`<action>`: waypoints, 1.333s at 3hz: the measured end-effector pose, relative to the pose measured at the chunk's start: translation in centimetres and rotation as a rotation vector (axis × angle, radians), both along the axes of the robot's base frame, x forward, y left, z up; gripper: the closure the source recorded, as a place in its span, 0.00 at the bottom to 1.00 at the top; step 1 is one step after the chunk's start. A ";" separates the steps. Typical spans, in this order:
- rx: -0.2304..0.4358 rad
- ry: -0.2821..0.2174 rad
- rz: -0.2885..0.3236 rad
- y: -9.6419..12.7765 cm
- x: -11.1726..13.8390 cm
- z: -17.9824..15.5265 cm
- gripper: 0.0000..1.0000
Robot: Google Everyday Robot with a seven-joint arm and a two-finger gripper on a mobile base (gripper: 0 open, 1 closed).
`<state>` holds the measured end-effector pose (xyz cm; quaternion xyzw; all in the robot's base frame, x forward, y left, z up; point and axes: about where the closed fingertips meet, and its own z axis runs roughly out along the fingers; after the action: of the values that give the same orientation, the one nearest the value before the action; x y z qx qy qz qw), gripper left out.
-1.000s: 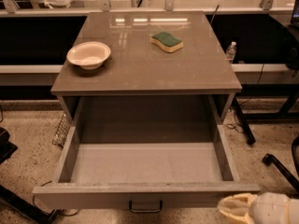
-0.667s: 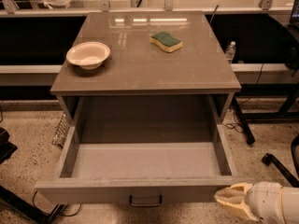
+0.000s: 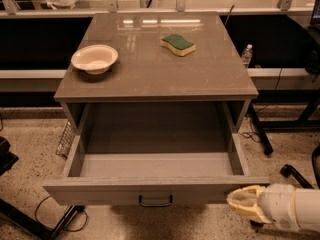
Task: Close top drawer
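Shifted up and a little leftward since a second ago: gripper (image 3: 236, 201), reaching in from the lower right, cream fingers (image 3: 248, 205) pressed together with no gap showing, tip at the right end of the drawer front; touching or just short, cannot tell. Pulled well out toward the camera: top drawer (image 3: 100, 190), plain grey inside, dark loop handle (image 3: 155, 201) centred on its front. Up on the cabinet top (image 3: 150, 81): pale bowl (image 3: 94, 59) at left, green-and-yellow sponge (image 3: 178, 44) further right, well apart.

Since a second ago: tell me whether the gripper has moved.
Yes. The gripper has shifted up-left, nearer the front edge of the table, now at the right end of the top drawer.
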<state>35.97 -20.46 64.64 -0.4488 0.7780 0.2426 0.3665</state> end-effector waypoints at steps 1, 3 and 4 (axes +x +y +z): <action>0.014 -0.011 0.025 0.4 2.8 -0.3 1.00; 0.026 -0.022 0.071 1.5 7.0 -0.6 1.00; 0.029 -0.026 0.095 2.2 8.9 -0.5 1.00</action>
<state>44.89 -18.30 64.13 -0.4830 0.7475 0.2651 0.3711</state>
